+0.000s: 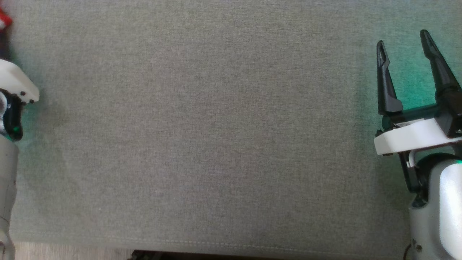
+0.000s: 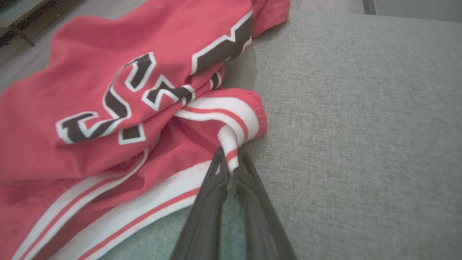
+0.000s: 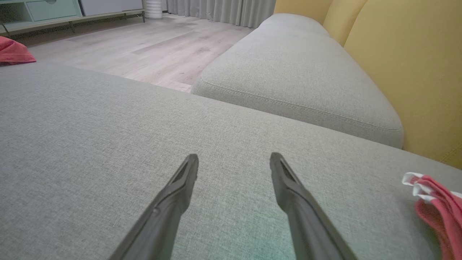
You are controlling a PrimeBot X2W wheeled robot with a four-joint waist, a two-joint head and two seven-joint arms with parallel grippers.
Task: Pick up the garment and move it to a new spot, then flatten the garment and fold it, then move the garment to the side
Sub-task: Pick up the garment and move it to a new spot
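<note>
Pinching the striped cuff (image 2: 236, 119) of the garment (image 2: 108, 90) heaped frame-left on the cushion (image 2: 361, 144), my left gripper (image 2: 231, 159) holds little cloth; I judge a lift could slip it free. My right gripper (image 1: 402, 38), frame-right, gapes empty.

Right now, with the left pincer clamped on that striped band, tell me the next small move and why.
Probably lift the left pincer slightly and draw the red garment toward the middle of the grey cushion. Its jaws are shut on the striped band, the garment lies bunched near the cushion's edge, and the right pincer is open, holding nothing.
</note>
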